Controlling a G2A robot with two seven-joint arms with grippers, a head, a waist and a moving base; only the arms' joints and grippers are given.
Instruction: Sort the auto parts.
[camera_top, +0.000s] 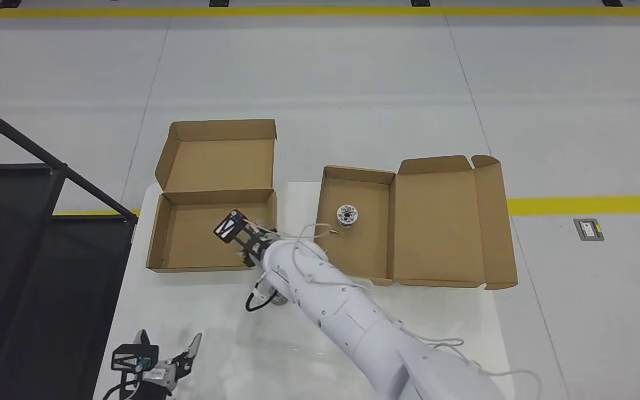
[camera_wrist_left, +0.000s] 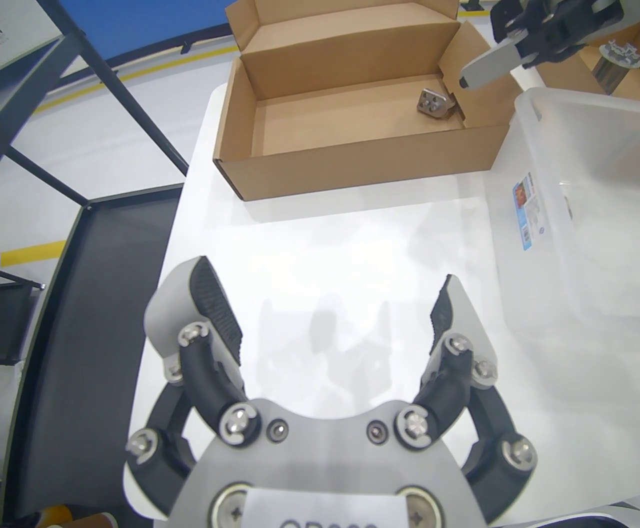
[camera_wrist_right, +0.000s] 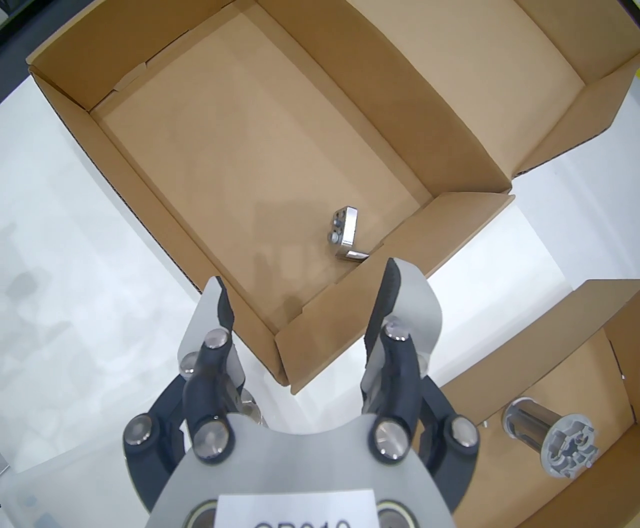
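the right gripper (camera_wrist_right: 306, 290) hangs wide open, holding nothing, over a corner of the brown cardboard box (camera_wrist_right: 225, 165). the small shiny metal corner piece (camera_wrist_right: 345, 232) lies inside, close to that corner. i think the gripper should lift straight up so its fingers miss the box wall. the left gripper (camera_wrist_left: 324, 277) is open too, over the white table (camera_wrist_left: 325, 240)

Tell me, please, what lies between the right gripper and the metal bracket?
Right wrist view: only the box's wall rim and bare floor separate the right gripper from metal bracket.
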